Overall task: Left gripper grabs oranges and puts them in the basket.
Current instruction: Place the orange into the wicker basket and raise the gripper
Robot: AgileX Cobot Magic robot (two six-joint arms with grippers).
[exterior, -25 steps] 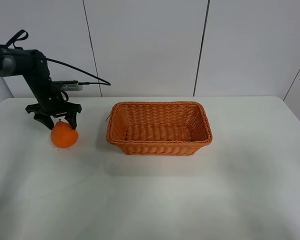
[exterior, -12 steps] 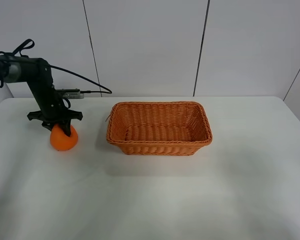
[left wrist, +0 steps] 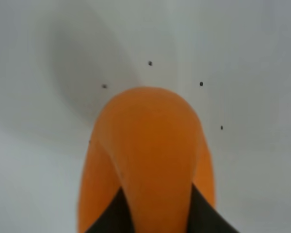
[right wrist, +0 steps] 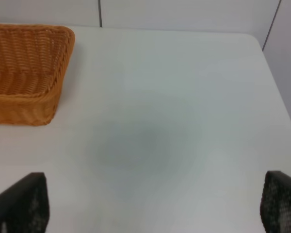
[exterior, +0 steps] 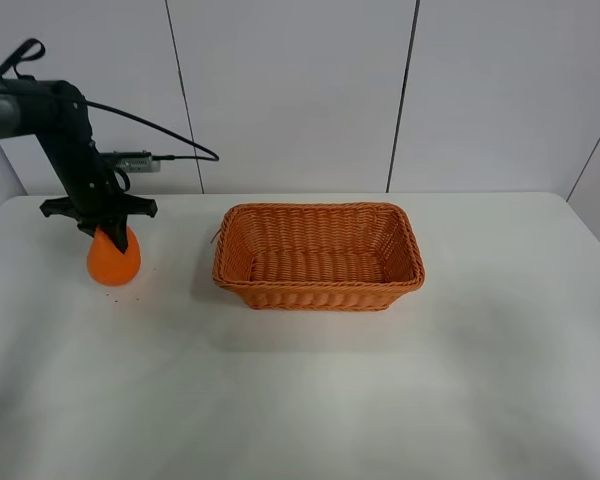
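The orange (exterior: 114, 264) is at the far left of the white table, at or just above its surface. My left gripper (exterior: 111, 236) comes down from above and is shut on the orange's top. In the left wrist view the orange (left wrist: 150, 145) fills the middle, between two dark fingers (left wrist: 110, 216). The wicker basket (exterior: 320, 297) stands at the table's centre, to the right of the orange, with nothing in it. The right wrist view shows the basket's corner (right wrist: 63, 48). My right gripper (right wrist: 150, 206) is open and empty over bare table, right of the basket.
The white table (exterior: 300, 390) meets a white panelled wall (exterior: 290, 90) at the back. A few small dark specks (left wrist: 150, 63) lie on the table around the orange. Black cables (exterior: 160, 135) trail from the left arm toward the wall.
The left gripper came down over the orange and shut on its top. Arm and orange have since shifted a little left and back, farther from the basket.
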